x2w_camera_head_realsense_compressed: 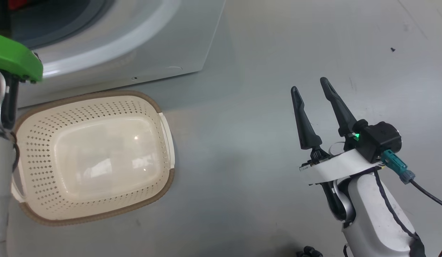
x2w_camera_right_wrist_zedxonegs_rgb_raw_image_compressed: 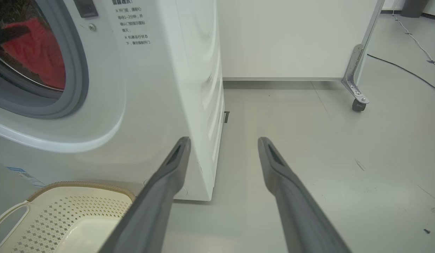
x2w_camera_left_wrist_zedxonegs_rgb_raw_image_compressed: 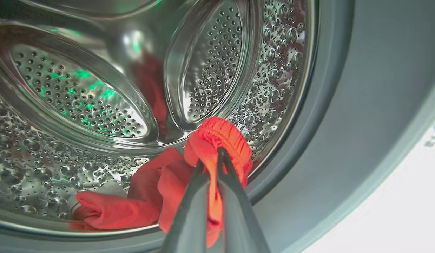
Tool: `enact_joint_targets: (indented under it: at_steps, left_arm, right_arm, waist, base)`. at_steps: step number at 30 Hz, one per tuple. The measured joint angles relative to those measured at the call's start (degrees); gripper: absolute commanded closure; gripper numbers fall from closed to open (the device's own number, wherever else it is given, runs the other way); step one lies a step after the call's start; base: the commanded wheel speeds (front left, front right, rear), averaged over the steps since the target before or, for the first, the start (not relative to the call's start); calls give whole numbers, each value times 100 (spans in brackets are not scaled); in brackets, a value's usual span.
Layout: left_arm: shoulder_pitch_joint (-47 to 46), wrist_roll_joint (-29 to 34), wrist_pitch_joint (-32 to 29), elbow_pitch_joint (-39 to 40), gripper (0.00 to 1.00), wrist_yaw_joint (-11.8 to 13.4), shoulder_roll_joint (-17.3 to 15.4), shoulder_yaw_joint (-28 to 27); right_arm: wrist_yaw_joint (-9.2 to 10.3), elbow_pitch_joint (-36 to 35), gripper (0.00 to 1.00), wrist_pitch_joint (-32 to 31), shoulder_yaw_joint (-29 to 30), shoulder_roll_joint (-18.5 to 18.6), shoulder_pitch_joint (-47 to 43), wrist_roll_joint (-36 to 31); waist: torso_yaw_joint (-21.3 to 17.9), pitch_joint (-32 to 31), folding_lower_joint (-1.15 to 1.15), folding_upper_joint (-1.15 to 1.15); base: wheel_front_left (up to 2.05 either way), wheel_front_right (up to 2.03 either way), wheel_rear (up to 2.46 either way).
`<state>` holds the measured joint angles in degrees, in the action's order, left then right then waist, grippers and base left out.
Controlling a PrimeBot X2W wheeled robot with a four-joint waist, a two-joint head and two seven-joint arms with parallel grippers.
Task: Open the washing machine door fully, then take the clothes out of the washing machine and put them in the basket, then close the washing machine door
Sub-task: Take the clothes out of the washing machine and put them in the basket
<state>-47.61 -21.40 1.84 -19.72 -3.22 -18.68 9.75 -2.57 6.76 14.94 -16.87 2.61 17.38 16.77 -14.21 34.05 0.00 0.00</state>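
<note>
My left gripper point(x2w_camera_left_wrist_zedxonegs_rgb_raw_image_compressed: 212, 158) is inside the steel drum of the washing machine point(x2w_camera_left_wrist_zedxonegs_rgb_raw_image_compressed: 280, 70), shut on the red clothes point(x2w_camera_left_wrist_zedxonegs_rgb_raw_image_compressed: 221, 138). The rest of the garment trails down to the drum floor at lower left. From the right wrist view the clothes point(x2w_camera_right_wrist_zedxonegs_rgb_raw_image_compressed: 34, 52) show red through the grey seal of the washing machine point(x2w_camera_right_wrist_zedxonegs_rgb_raw_image_compressed: 150, 88). The cream basket point(x2w_camera_head_realsense_compressed: 39, 150) with its brown rim stands on the floor in front of the machine point(x2w_camera_head_realsense_compressed: 153, 46), with nothing in it. My right gripper point(x2w_camera_head_realsense_compressed: 311, 91) hangs open over bare floor to the right of the basket point(x2w_camera_right_wrist_zedxonegs_rgb_raw_image_compressed: 63, 211). The washing machine door is out of view.
A white panel on a metal castor foot point(x2w_camera_right_wrist_zedxonegs_rgb_raw_image_compressed: 357, 102) stands behind the machine to the right. Cables point(x2w_camera_right_wrist_zedxonegs_rgb_raw_image_compressed: 407, 70) run over the grey floor near it. My left arm's green part point(x2w_camera_head_realsense_compressed: 14, 57) sits above the basket's left end.
</note>
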Motion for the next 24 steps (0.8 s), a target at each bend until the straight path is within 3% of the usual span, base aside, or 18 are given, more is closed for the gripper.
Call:
enact_joint_targets:
  at_steps: [11,24]
  left_arm:
    - [1015,33,691,344,100,342,359,-12]
    - [1522,342,1137,1260,100,648,377,-12]
  right_arm:
    - [-90,149,0,0,127,5,-442,-187]
    - [-190,220,0,0,210,8,-770,-275]
  waist:
    - [269,-612,0,0]
    - [580,-1342,0,0]
  base:
    - [0,0,0]
    - [0,0,0]
